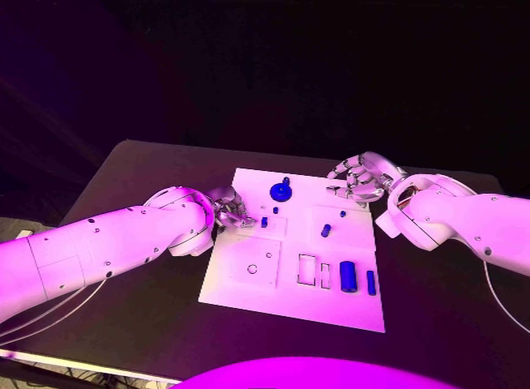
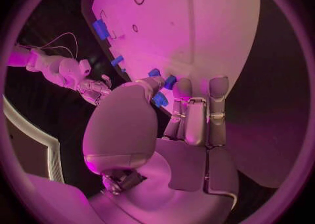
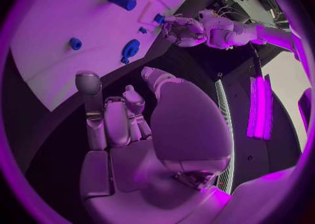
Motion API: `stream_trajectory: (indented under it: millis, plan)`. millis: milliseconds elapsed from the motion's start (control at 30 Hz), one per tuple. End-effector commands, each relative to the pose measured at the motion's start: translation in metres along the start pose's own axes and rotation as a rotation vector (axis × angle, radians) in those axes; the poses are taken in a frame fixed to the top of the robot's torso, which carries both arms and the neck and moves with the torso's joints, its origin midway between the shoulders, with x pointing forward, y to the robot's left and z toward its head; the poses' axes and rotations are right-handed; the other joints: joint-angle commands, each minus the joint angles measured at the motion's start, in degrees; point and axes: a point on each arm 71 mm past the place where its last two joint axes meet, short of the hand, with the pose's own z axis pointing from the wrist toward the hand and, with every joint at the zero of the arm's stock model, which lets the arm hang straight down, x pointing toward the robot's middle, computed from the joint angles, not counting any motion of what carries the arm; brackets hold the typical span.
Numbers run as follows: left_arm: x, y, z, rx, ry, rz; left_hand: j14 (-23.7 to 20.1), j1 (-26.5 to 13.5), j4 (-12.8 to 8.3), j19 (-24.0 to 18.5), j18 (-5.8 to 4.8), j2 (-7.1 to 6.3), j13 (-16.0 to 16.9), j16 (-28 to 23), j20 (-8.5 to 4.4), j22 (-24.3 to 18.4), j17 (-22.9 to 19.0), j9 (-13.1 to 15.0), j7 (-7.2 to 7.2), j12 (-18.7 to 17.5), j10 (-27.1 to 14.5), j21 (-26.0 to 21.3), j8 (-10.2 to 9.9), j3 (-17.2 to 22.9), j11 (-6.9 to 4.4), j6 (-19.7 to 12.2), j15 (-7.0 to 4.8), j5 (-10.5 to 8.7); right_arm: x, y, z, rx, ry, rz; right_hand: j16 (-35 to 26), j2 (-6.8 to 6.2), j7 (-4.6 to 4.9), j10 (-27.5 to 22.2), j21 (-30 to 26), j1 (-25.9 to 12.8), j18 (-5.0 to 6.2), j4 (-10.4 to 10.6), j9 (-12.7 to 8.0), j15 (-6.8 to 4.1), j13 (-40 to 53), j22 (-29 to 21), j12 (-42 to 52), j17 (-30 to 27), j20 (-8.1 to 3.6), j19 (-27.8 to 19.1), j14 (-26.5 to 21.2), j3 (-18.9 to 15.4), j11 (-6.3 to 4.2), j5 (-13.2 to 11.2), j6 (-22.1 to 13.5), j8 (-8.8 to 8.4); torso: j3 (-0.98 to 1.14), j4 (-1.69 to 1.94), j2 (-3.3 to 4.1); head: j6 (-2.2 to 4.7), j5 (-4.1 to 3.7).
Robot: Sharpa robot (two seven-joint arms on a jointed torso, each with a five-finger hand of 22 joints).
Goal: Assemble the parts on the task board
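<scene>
The white task board [image 1: 291, 279] lies mid-table. On it are a round blue knob [image 1: 281, 192], two small blue pegs [image 1: 264, 221] [image 1: 275, 211], another peg [image 1: 326, 230], a blue cylinder [image 1: 348, 276] and a thin blue bar [image 1: 371, 282]. My left hand [image 1: 230, 209] is at the board's left edge. Its thumb and a finger sit close around a small blue part [image 2: 160, 99]; I cannot tell whether they pinch it. My right hand [image 1: 361, 178] hovers at the board's far right corner, fingers loosely bent, holding nothing [image 3: 125, 124]. The right wrist view shows the knob [image 3: 130, 50] and cylinder [image 3: 122, 0].
The board has a square recess with a hole [image 1: 254, 267] and narrow slots [image 1: 307, 269] near the front. Bare black table [image 1: 137, 324] surrounds the board. My left forearm [image 1: 113, 243] crosses the table's left side, my right forearm [image 1: 476, 223] its right side.
</scene>
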Motion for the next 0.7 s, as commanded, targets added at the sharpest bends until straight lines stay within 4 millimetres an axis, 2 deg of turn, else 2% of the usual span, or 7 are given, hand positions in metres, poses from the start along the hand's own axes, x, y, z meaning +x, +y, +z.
stream_trajectory:
  millis: [33, 300, 400, 500, 700]
  plan:
    - [0.0029, -0.0015, 0.0006, 0.009, 0.017, -0.008, 0.0, 1.4, -0.2, 0.4, 0.79, 0.8, -0.1, 0.3, -0.27, 0.2, 0.2, -0.3, -0.32, 0.3, 0.1, 0.3, 0.5, 1.8, -0.52, -0.3, -0.49, 0.2, 0.0008, 0.001, -0.0004, -0.011, 0.005, -0.003, -0.4, 0.21, 0.02, 0.3, -0.2, 0.0, 0.64, 0.2, -0.1, -0.43, 0.0, 0.0, 0.0, 0.1, -0.18, 0.4, 0.6, 0.2, -0.1, 0.1, -0.3, 0.3, 0.0, -0.01, 0.01, -0.02, 0.01]
    - [0.0036, -0.0019, 0.001, 0.008, 0.023, -0.014, 0.1, 2.3, -0.9, 0.4, 0.76, 1.16, -0.4, 0.3, -0.4, 0.5, 0.1, -0.7, -0.49, 0.3, 0.2, 0.5, 1.5, 5.1, -0.67, -0.9, -0.62, 0.07, 0.0008, 0.0009, -0.0006, -0.011, 0.006, -0.003, -0.4, 0.23, 0.02, 0.3, -0.2, 0.0, 0.64, 0.2, -0.1, -0.43, 0.0, 0.0, 0.0, 0.1, -0.18, 0.4, 0.6, 0.2, -0.1, 0.2, -0.3, 0.33, -0.03, 0.03, -0.05, -0.05, 0.03]
    - [0.0037, -0.0022, 0.0011, 0.01, 0.024, -0.023, 0.1, 3.1, -2.1, 0.5, 0.73, 1.13, -0.7, 0.4, -0.43, 0.7, 0.1, -1.1, -0.29, 0.3, 0.1, 0.7, 1.8, 7.7, -0.59, -1.7, -0.51, -0.05, 0.0008, 0.0008, -0.0007, -0.01, 0.007, -0.004, -0.4, 0.26, 0.02, 0.3, -0.2, 0.1, 0.63, 0.2, -0.1, -0.44, 0.1, 0.0, 0.1, 0.1, -0.18, 0.4, 0.6, 0.3, -0.11, 0.5, -0.3, 0.36, -0.02, 0.02, -0.05, -0.05, 0.08]
    - [0.0039, -0.0027, 0.001, 0.015, 0.026, -0.034, 0.1, 3.5, -3.7, 0.5, 0.71, 1.22, -1.0, 0.4, -0.37, 1.0, 0.1, -1.8, 0.27, 0.2, 0.1, 1.0, 1.9, 10.4, 0.0, -2.7, -0.35, -0.14, 0.0009, 0.0007, -0.0007, -0.009, 0.008, -0.004, -0.4, 0.25, 0.02, 0.3, -0.4, 0.2, 0.64, 0.1, -0.1, -0.44, 0.0, 0.0, 0.0, 0.1, -0.19, 0.4, 0.6, 0.4, -0.11, 1.0, -0.3, 0.4, -0.02, 0.03, -0.06, -0.03, 0.1]
    - [0.0045, -0.0041, 0.0008, 0.026, 0.031, -0.075, 0.2, 2.9, -6.6, 0.8, 0.59, 1.05, -1.5, 0.7, -0.11, 2.2, 0.4, -2.4, 0.67, 0.2, 1.0, 2.2, 3.2, 14.4, 0.09, -2.6, -0.15, -0.16, 0.001, 0.0006, -0.0007, -0.008, 0.01, -0.005, -0.4, 0.23, 0.02, 0.3, -0.4, 0.2, 0.65, 0.1, -0.1, -0.45, 0.0, 0.0, 0.1, 0.1, -0.2, 0.4, 0.6, 0.4, -0.11, 1.3, -0.3, 0.43, -0.05, 0.01, -0.02, 0.03, 0.13]
